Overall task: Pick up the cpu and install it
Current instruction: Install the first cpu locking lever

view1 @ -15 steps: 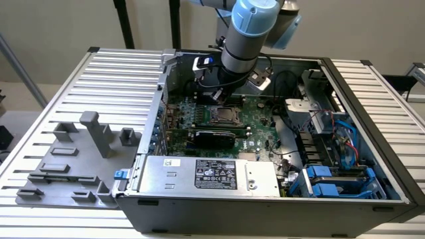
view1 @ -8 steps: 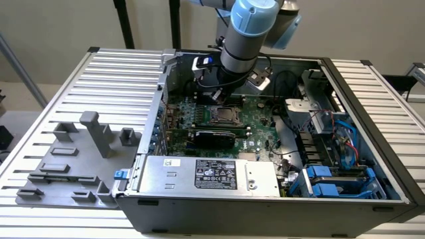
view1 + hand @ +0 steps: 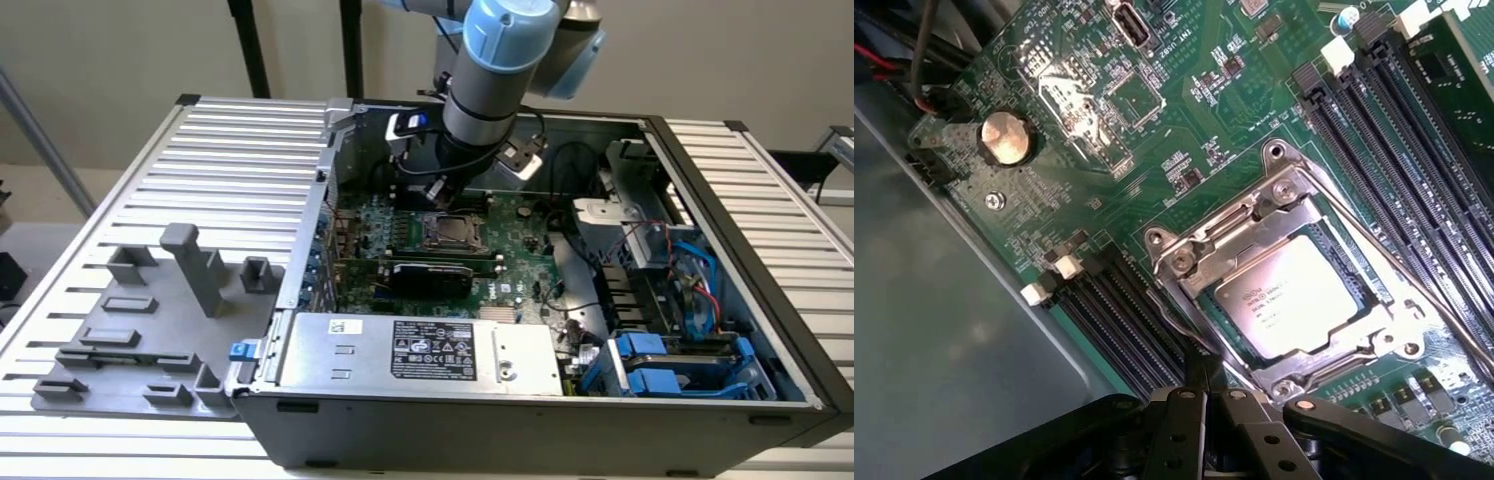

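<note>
cpu point(image 3: 1299, 298) sitting in the socket frame point(image 3: 1274, 205) on the motherboard point(image 3: 1154, 150) | gripper point(image 3: 1206, 375) clenched, holding nothing, hovering just beside the socket

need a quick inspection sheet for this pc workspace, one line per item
surface: ribbed metal table carrying the open computer case.
job's things: cpu lies in the motherboard socket, silver top showing.
clutter: grey plastic fixture tray on the exterior view's left; power supply at the case front.
grippers: gripper shut, empty, just beside the socket.
cables: black cables behind the arm; blue and red leads by the drive bays.
surroundings: plain wall, black stand poles.
</note>
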Tool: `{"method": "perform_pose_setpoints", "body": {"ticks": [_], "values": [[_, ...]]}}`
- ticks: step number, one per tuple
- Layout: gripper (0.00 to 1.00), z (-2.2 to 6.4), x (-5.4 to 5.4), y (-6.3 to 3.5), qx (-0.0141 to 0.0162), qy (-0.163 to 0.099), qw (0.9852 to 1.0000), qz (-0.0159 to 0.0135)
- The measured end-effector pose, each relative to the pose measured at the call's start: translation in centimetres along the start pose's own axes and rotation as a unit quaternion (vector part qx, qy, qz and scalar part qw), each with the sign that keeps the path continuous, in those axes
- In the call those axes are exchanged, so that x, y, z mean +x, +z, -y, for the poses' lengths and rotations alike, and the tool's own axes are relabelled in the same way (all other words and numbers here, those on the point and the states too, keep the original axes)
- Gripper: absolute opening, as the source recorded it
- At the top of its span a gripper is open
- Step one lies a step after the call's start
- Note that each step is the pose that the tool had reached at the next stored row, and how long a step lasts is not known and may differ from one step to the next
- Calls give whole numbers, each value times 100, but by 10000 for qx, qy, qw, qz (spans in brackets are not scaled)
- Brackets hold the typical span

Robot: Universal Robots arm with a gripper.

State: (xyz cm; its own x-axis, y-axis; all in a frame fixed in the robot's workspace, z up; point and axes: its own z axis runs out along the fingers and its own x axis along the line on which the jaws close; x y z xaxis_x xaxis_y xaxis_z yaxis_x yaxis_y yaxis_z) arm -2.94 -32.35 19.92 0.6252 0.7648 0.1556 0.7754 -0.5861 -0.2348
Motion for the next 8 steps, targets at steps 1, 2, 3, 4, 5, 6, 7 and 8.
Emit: {"method": "perform_pose_setpoints", "body": {"ticks": [1,2,3,4,5,6,7,8], "values": [[12,2,3,1,0,0,10000,0],[12,3,4,2,0,0,10000,0],[12,3,4,2,0,0,10000,-1],[12,2,5,2,0,0,10000,0],[12,1,5,2,0,-1,10000,0],[12,1,5,2,-1,0,10000,1],[12,0,6,2,-1,-1,10000,2],[12,-2,8,2,-1,-2,10000,4]]}}
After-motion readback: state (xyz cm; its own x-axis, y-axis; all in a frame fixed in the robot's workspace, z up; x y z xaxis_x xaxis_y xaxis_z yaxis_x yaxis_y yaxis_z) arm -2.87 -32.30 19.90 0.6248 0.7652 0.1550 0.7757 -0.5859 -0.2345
